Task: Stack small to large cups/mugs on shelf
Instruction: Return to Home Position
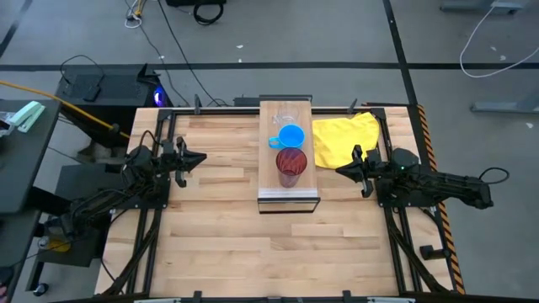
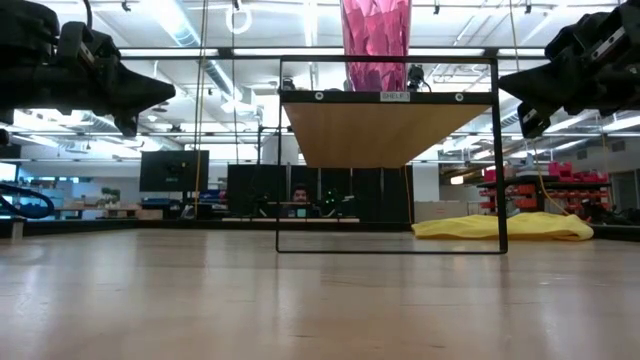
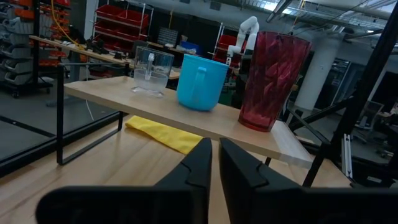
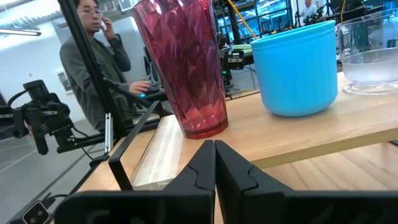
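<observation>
Three vessels stand in a row along the shelf (image 1: 289, 195): clear cup (image 1: 285, 116) at the far end, blue mug (image 1: 291, 136) in the middle, red tumbler (image 1: 290, 165) nearest the dark-framed end, each apart from its neighbour. The left gripper (image 1: 200, 157) hangs above the surface (image 1: 219, 227) to one side of the shelf and the right gripper (image 1: 340, 169) to the other, beside the yellow cloth (image 1: 345, 139). Both point inward at the tumbler, fingers pressed together and holding nothing. The placing looks complete; both arms are back at rest and nothing appears to be left. Risk: any inward swing of an arm could strike the shelf frame or the tall tumbler, the likeliest to topple; a low right arm could drag the cloth.
</observation>
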Available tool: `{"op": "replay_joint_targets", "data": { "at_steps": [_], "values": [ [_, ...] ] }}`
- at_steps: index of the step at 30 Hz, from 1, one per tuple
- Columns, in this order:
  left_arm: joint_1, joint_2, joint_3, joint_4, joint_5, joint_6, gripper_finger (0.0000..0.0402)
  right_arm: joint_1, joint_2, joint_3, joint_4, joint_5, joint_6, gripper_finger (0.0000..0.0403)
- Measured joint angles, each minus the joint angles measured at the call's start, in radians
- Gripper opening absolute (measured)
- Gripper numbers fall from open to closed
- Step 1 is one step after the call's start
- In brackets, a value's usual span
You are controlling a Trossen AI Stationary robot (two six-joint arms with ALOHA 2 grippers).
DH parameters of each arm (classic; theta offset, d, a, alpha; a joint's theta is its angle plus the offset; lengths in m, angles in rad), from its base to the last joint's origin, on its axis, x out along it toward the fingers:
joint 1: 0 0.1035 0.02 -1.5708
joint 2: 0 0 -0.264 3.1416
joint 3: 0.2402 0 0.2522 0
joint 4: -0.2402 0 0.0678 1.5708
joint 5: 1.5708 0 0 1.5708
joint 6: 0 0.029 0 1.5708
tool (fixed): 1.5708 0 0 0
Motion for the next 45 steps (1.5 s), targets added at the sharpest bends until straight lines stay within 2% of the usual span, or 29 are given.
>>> {"op": "replay_joint_targets", "data": {
  "at_steps": [14,24,33,45],
  "values": [
    [0.000,0.000,0.000,0.000,0.000,0.000,0.0030,0.000,0.000,0.000,0.000,0.000,0.000,0.0007],
    [0.000,0.000,0.000,0.000,0.000,0.000,0.0040,0.000,0.000,0.000,0.000,0.000,0.000,0.0007],
    [0.000,0.000,0.000,0.000,0.000,0.000,0.0030,0.000,0.000,0.000,0.000,0.000,0.000,0.0007],
    [0.000,0.000,0.000,0.000,0.000,0.000,0.0039,0.000,0.000,0.000,0.000,0.000,0.000,0.0007]
  ]
}}
